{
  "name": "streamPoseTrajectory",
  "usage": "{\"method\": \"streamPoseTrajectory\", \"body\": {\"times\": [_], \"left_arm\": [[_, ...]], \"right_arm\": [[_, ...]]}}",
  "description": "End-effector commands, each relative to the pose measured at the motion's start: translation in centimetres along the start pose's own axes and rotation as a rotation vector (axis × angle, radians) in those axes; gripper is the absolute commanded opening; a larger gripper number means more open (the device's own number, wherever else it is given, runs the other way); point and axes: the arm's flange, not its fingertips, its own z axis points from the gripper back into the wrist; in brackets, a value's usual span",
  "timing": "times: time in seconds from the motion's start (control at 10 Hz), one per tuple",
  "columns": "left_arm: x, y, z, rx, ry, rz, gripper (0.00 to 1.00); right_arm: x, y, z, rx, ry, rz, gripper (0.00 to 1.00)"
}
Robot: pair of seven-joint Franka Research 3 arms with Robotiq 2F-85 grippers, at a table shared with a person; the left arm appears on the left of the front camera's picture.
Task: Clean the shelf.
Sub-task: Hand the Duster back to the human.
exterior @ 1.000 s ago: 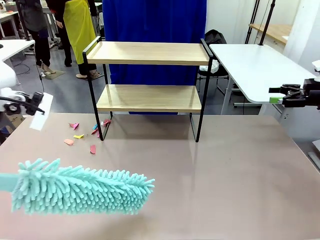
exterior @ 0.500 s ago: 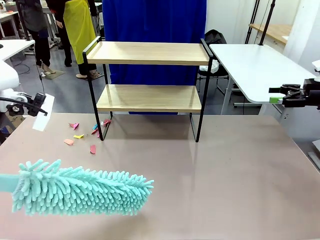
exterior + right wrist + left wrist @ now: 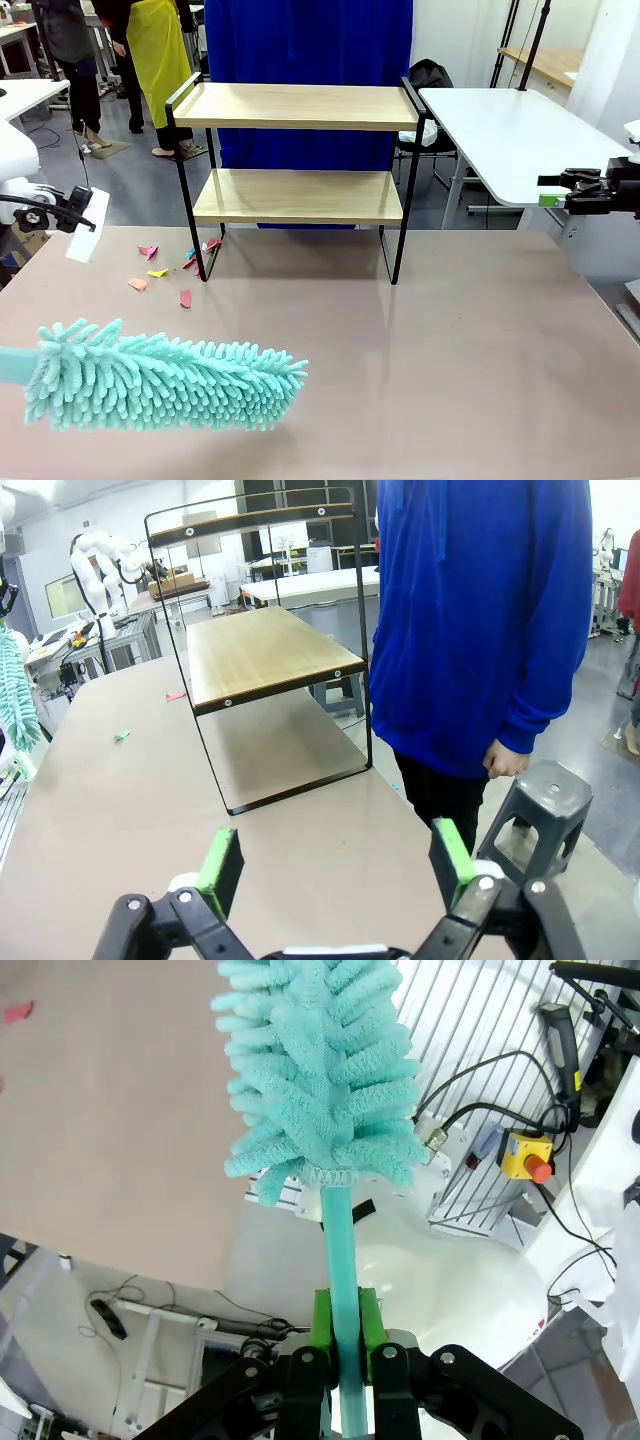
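Observation:
The shelf (image 3: 298, 106) stands at the table's far middle, both wooden boards bare; the right wrist view has the shelf (image 3: 262, 655) side-on. A fluffy teal duster (image 3: 165, 385) hovers well above the near left of the table, its handle leaving the picture's left edge. In the left wrist view my left gripper (image 3: 340, 1332) is shut on the teal handle, with the duster head (image 3: 320, 1070) stretching away above it. My right gripper (image 3: 548, 190) hangs at the far right, off the table's edge. Its green pads (image 3: 220, 868) stand wide apart, open with nothing between them.
Several coloured paper scraps (image 3: 157, 272) lie on the table by the shelf's left legs. A person in a blue top (image 3: 310, 40) stands behind the shelf. A white side table (image 3: 510, 130) is at the right, and a grey stool (image 3: 535, 800) stands on the floor.
The duster has sunk very slightly toward the table, and the left arm's white tag has shifted a little right. The right arm has not moved.

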Motion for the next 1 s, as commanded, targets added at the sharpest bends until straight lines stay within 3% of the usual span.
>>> {"method": "streamPoseTrajectory", "body": {"times": [0.0,0.5,0.9], "left_arm": [[-0.2,0.2,0.0,0.003,-0.013,-0.008,0.13],[0.0,0.0,0.0,0.0,0.0,0.0,0.13],[3.5,6.7,-2.5,-0.059,-0.227,-0.166,0.13]], "right_arm": [[0.3,0.3,-0.1,-0.005,0.003,0.008,1.0],[0.0,0.0,0.0,0.0,0.0,0.0,1.0],[9.5,5.8,-2.1,0.301,-0.152,-0.033,1.0]]}}
